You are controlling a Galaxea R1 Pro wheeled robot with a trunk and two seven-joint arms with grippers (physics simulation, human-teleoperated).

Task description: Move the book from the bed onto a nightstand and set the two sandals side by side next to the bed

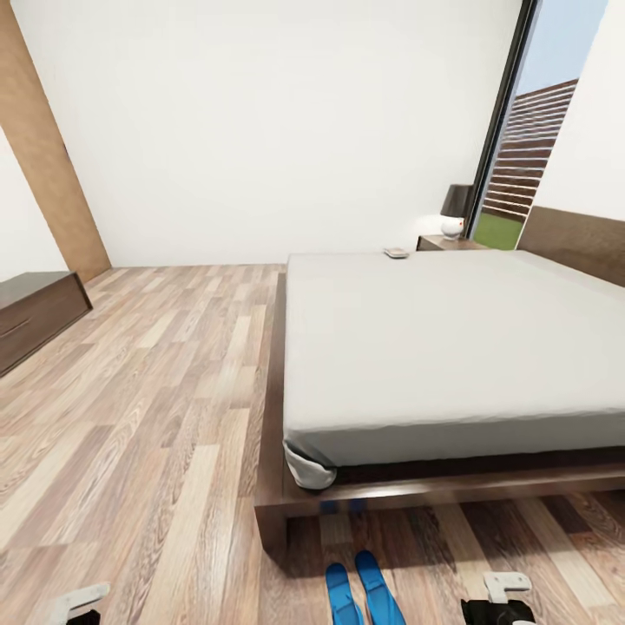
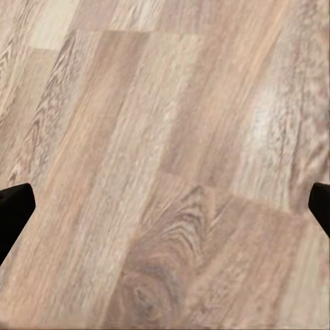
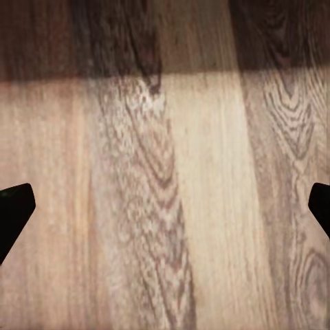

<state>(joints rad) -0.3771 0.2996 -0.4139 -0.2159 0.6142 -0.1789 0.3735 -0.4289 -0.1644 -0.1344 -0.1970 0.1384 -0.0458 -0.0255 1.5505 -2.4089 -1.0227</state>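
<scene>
Your book (image 1: 397, 253) lies flat at the middle of the bed's far edge, just beside the nightstand (image 1: 447, 244), which carries a dark-shaded lamp (image 1: 457, 208) with a white base. The two sandals (image 1: 363, 590) sit side by side on the floor (image 1: 148, 417) right at the bed's near end, close to its left corner, toes toward the frame. Your left gripper (image 2: 165, 213) hangs over bare planks with its fingertips (image 2: 14, 213) spread wide apart and nothing between them. Your right gripper (image 3: 165, 213) is likewise spread, empty, above planks partly in shadow. A low dark cabinet (image 1: 35, 317) stands by the far left wall.
</scene>
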